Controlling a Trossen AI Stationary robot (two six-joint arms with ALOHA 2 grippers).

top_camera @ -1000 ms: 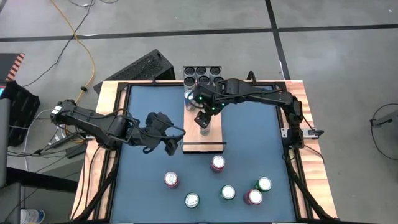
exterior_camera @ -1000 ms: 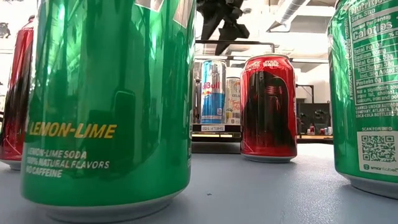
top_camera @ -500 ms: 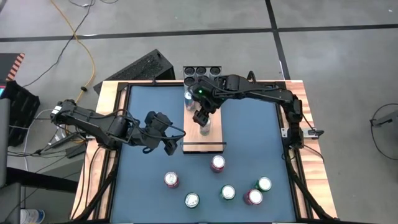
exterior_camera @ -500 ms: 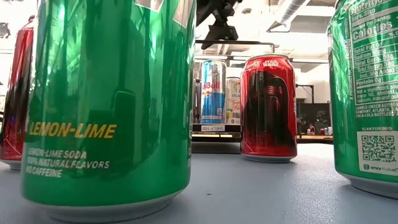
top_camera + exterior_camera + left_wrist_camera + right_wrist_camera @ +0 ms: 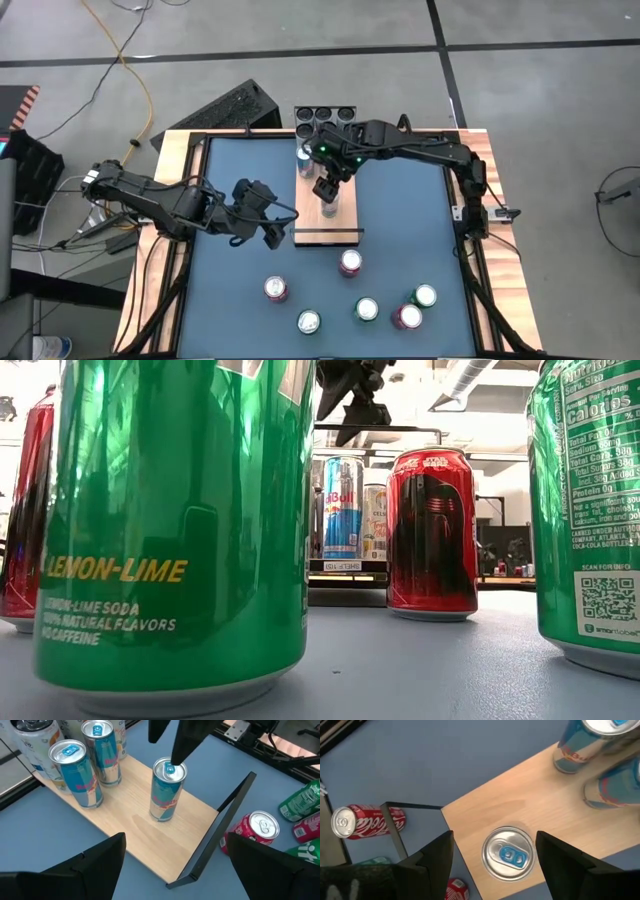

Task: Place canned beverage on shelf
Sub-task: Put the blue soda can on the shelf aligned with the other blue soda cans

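The shelf, a pale wood plank with a black wire rail at its near end, lies on the blue table. A slim blue-and-silver can stands upright on its base in the plank's middle. My right gripper hangs open just above that can, one finger to each side of the can's top, and touches nothing. Two more slim cans stand at the shelf's far end. My left gripper waits open left of the shelf, aimed at it.
Several red and green cans stand on the table near the front edge, the closest a red one just before the rail. More cans with dark round tops stand in rows at the shelf's far end. Free blue table lies right of the shelf.
My right gripper has turned a little at the wrist while staying above the slim can. The can has kept its place on the shelf.
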